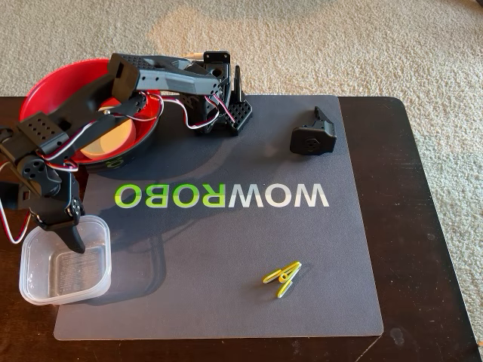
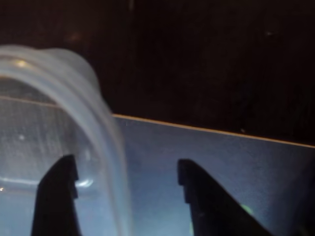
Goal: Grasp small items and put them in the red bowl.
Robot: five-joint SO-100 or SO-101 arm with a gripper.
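The dark rectangular table (image 1: pixel 423 226) carries a grey rubber mat (image 1: pixel 226 302) printed with white and green lettering, and nearly everything sits on that mat. Largest of the task's things is the round red bowl with a black outside (image 1: pixel 53 87), at the far left corner of the table in the fixed view; inside it a pale round shape shows, probably the small white dish (image 1: pixel 106 143), though the black arm (image 1: pixel 151 79) covers much of it.

Next in size is the clear square plastic tub (image 1: pixel 64 260), lying at the near left corner, half on the mat and half off its left edge. It looks empty. The gripper (image 1: pixel 64 234) hangs directly over the tub's far rim, fingers pointing down. In the wrist view the jaws stand spread, with the tub's wall (image 2: pixel 110 162) rising between the two dark fingers (image 2: pixel 56 196): one finger inside the tub, the other outside on the mat. So the wall runs across the gap, which suits a pinch on the rim; closing looks like the step at hand, then a carry toward the far left corner, where the bowl is near.

A black printed plastic part (image 1: pixel 313 136) rests toward the far right of the mat. Smallest, the yellow clip (image 1: pixel 283 277) lies near the near edge, right of centre, well apart from the gripper.
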